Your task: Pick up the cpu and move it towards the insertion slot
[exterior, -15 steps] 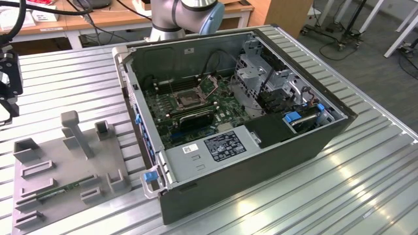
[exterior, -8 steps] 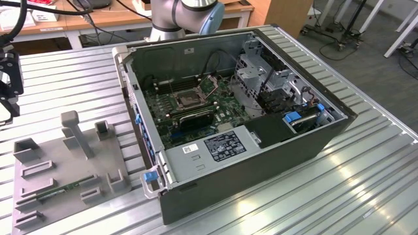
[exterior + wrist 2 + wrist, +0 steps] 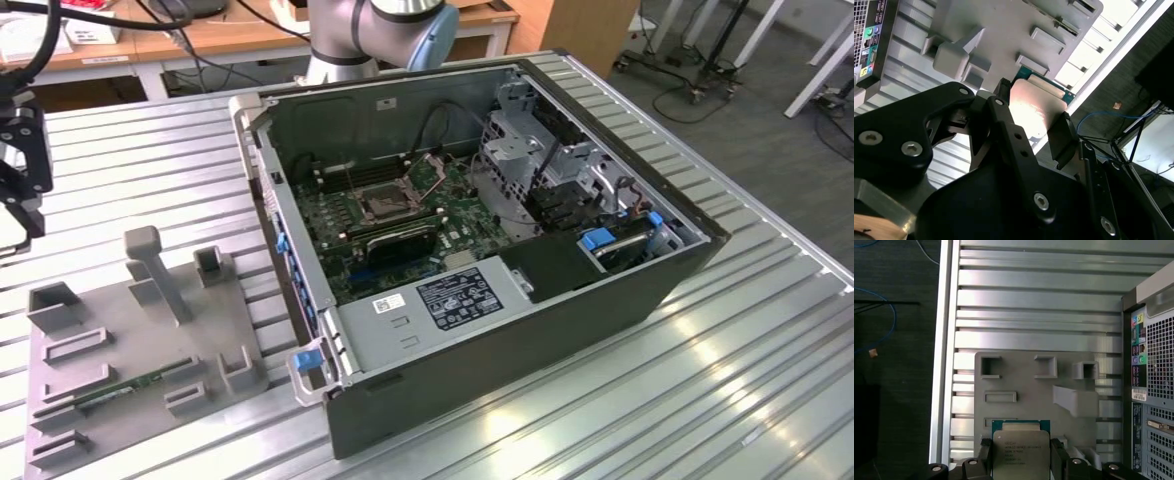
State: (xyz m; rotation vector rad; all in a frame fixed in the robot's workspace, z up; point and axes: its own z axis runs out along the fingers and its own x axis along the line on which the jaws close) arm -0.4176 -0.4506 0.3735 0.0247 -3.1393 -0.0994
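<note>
cpu (image 3: 1020, 456) is clamped between my end effector (image 3: 1021, 445) fingers: flat square, shiny silver lid, pale rim, green edge at the far side. Looks lifted clear of the gray fixture tray (image 3: 1024, 375) just beyond my fingertips. Step: carry. insertion slot (image 3: 387, 203) is well apart, inside the open computer case (image 3: 534, 330) on the desk (image 3: 747, 380). The move calls for a level chip and clearance over the case wall.
</note>
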